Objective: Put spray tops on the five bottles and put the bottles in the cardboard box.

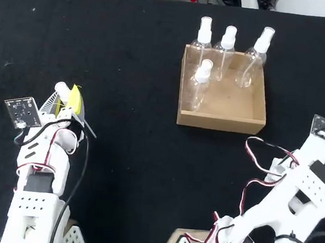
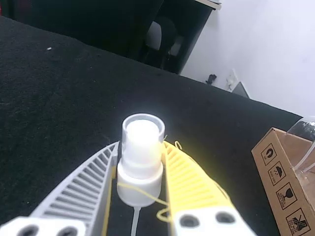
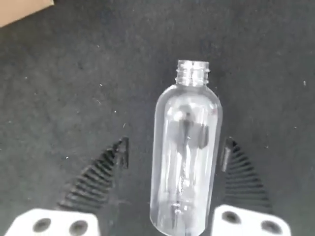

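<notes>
Your left claw (image 2: 142, 150) is pinching a white spray top (image 2: 142, 135) - grey finger (image 2: 93, 182) on one side, yellow finger (image 2: 189, 177) on the other, both pressed to its collar. The top stands upright between the fingertips with its nozzle end past the tips, and its thin tube (image 2: 134, 221) runs back down between the fingers toward the wrist. It is held above the black table (image 1: 145, 67), not touching it.

Your right claw (image 3: 175, 147) is spread wide. A clear bottle (image 3: 186, 118) with no top lies lengthwise between the two black fingers (image 3: 106, 174), its open threaded neck pointing away from the wrist and its base back near the palm. There's a clear gap between the bottle and one finger. The other finger is just beside the bottle, and you can't tell whether it touches. Nothing is gripped.

The cardboard box (image 1: 221, 121) sits off to the left claw's yellow-finger side - well apart from it. Inside stand four bottles (image 1: 198, 87), each already fitted with a spray top: three along the far wall, one nearer the front on the left-claw side. In the left wrist view one corner of the box shows off to the yellow-finger side.
</notes>
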Controlling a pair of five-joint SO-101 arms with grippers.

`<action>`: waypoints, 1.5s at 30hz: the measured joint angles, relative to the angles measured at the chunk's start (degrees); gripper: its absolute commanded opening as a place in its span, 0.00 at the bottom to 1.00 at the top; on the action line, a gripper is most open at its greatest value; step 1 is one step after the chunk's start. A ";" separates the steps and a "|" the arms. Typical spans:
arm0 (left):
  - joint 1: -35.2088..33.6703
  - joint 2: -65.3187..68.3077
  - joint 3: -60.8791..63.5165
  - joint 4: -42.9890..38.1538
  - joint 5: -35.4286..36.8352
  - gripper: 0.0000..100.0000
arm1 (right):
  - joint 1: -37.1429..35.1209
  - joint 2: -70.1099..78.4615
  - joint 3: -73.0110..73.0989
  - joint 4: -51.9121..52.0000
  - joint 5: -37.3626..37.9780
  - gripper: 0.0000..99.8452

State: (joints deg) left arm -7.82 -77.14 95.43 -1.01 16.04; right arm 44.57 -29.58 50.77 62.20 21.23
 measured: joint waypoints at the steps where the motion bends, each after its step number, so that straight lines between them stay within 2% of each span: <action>1: 0.00 0.00 0.00 0.00 0.00 0.03 | 0.00 0.00 0.00 0.00 0.00 0.25; 5: 0.00 0.00 0.00 0.00 0.00 0.03 | 0.00 0.00 -0.53 0.79 0.00 0.25; 12: 0.00 0.00 0.00 0.00 0.00 0.03 | 0.00 0.88 -8.97 8.18 0.00 0.25; 23: 0.00 0.00 0.00 0.00 0.00 0.03 | 0.09 25.23 -24.18 12.40 0.00 0.25; 36: 0.00 0.00 0.00 0.00 0.00 0.03 | 3.08 38.59 -35.25 14.42 0.09 0.25; 45: 0.00 0.00 0.00 0.00 0.00 0.03 | 3.43 47.47 -37.10 16.88 0.09 0.25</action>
State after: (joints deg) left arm -7.82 -77.14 95.43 -1.01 16.04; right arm 48.00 17.89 13.67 79.08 21.32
